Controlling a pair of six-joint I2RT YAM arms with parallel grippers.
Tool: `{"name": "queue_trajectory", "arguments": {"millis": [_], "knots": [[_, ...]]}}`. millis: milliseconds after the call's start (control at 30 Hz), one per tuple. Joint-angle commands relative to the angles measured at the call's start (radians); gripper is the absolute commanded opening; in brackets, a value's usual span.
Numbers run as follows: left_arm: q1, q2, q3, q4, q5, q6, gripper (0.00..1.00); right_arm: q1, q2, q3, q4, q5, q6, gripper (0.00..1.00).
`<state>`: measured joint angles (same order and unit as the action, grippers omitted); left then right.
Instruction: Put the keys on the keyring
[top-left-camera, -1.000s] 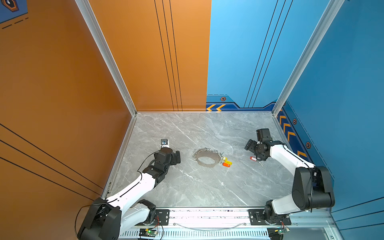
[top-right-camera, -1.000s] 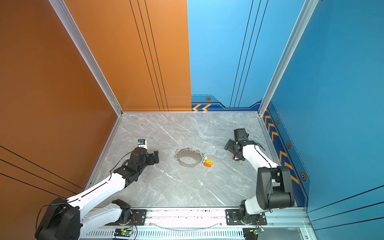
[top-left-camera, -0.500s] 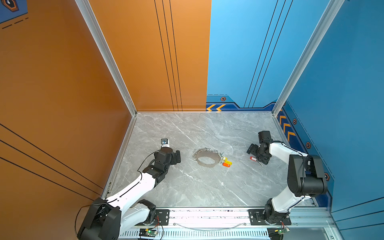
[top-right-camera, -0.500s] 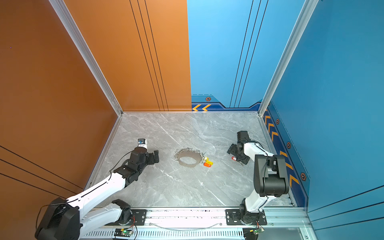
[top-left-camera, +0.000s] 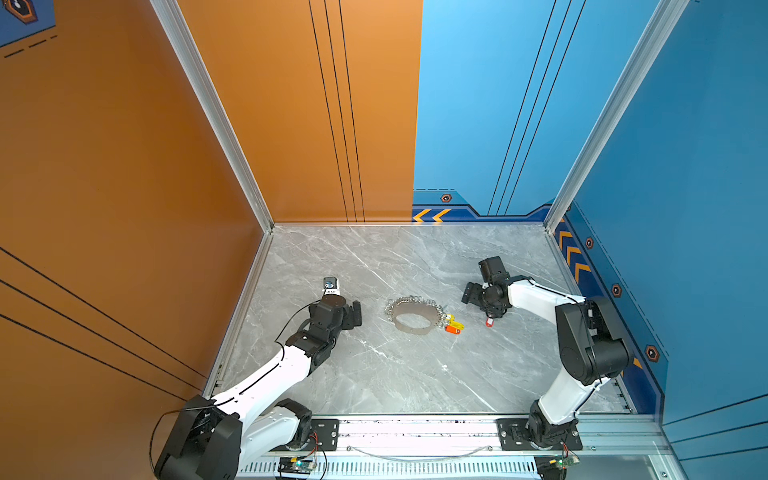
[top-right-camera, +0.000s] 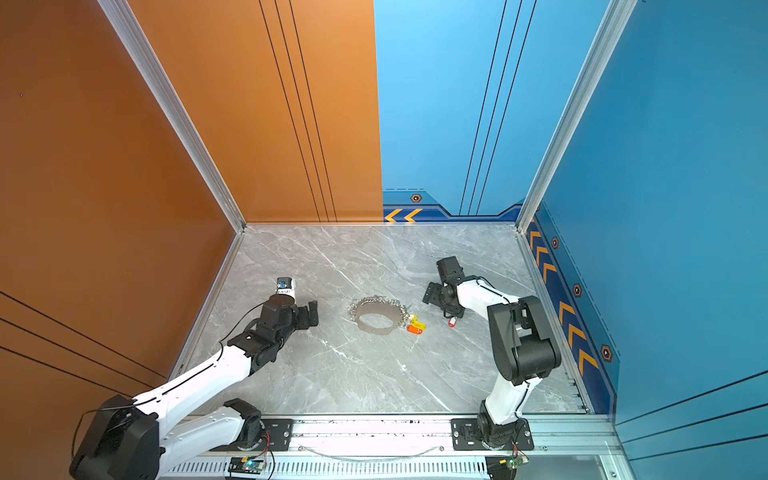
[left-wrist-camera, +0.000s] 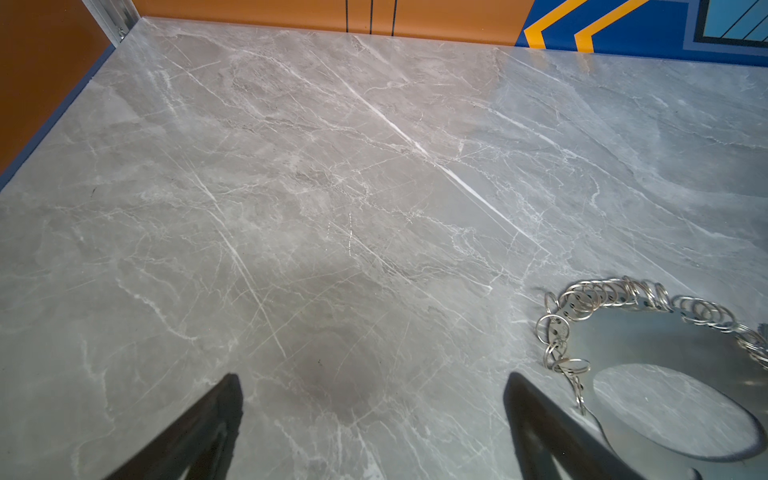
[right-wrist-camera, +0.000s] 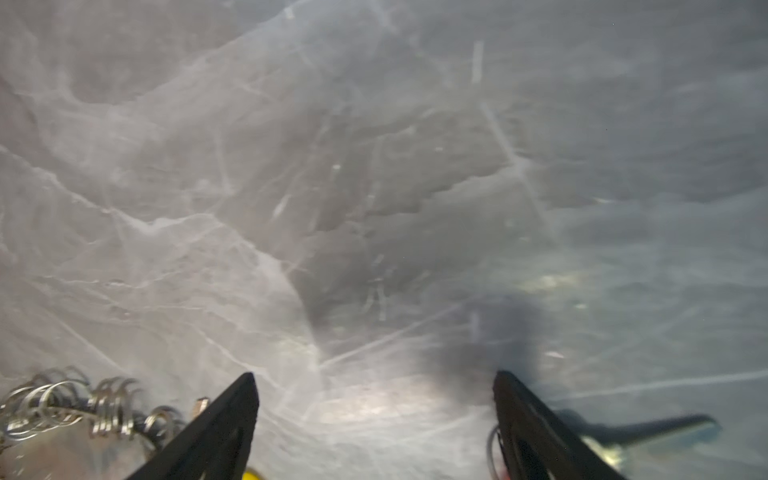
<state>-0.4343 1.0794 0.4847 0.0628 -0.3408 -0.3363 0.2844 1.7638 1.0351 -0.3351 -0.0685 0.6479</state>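
Lying beside keyring (top-left-camera: 411, 329): tiny keys (top-left-camera: 454, 325), yellow, red tags; left claw (left-wrist-camera: 372, 378), right claw (right-wrist-camera: 374, 375) both apart.

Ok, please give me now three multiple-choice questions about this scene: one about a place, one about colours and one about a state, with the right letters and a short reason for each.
1. Where does the red key lie, relative to the metal band?
A. inside it
B. off to one side of it, close by the right gripper
C. on top of it

2. Which colours have the two plastic tags at the band's end?
A. yellow and orange
B. green and white
C. black and purple

3. In what state is the left gripper?
A. shut on a key
B. shut on the band
C. open, holding nothing

Answers:
1 B: both top views show the key next to that gripper, clear of the band.
2 A: both top views show these colours.
3 C: the left wrist view shows its fingers wide apart over bare table.
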Motion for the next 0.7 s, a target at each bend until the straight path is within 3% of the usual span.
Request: {"name": "queue_trajectory", "arguments": {"millis": [0,167,367,667], "knots": [[-0.012,0.002,0.023,0.008,-0.025,0.014,0.98,0.069,0.078,0.017,-0.021,-0.075,0.063,0.89],[-0.012,-0.001,0.023,0.008,-0.025,0.017,0.98,0.114,0.057,0.044,-0.031,-0.063,0.065,0.88],[-0.018,0.023,0.035,0.008,-0.009,0.015,0.98,0.151,-0.044,0.053,-0.091,0.01,-0.019,0.88],[-0.045,0.05,0.053,0.006,0.015,0.018,0.98,0.285,0.06,0.124,-0.105,-0.001,-0.039,0.85]]}}
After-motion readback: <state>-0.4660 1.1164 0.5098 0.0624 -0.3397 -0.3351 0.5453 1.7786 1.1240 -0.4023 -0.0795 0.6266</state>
